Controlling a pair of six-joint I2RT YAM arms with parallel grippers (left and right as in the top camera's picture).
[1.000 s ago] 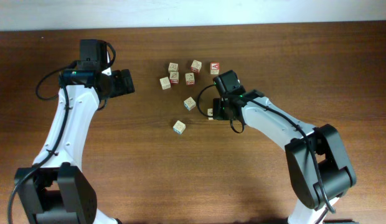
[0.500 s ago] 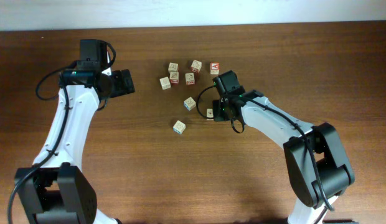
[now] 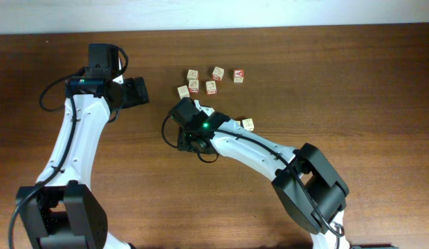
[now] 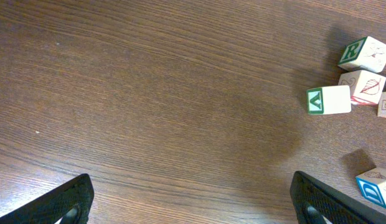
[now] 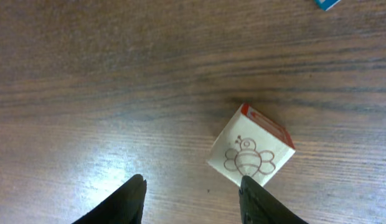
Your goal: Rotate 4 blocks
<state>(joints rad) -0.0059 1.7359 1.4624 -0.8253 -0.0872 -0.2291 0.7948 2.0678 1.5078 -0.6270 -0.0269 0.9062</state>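
**Fig. R wrist, L wrist & overhead views.** The right gripper is being shown w/ its jaws standing partly apart and nothing being held between them. A bee-printed cube is lying on the tabletop just ahead of the tips. It is sitting close to the right-hand finger, not in the gap, and is turned cornerwise to the jaws. A red-printed side is showing; whether this cube is counting among the four blocks cannot be told for certain from this angle.

The left gripper is being held fully open and empty. Ahead and to its right, well apart from the jaws, a green-V cube and a green-R cube are lying. A blue-printed cube is lying just beyond its right finger. In the overhead view the remaining blocks are clustered beyond the R gripper.

**Risks (judged).**
- Lowering from here, the R-hand finger is likely to be landed on the cube's top, since the cube is off-centre.
- Closing on a cornerwise cube, approx. edge-to-pad contact is expected, so the cube could be squirted out or spun uncontrolled.
- A red-printed cube could be rotated by mistake.
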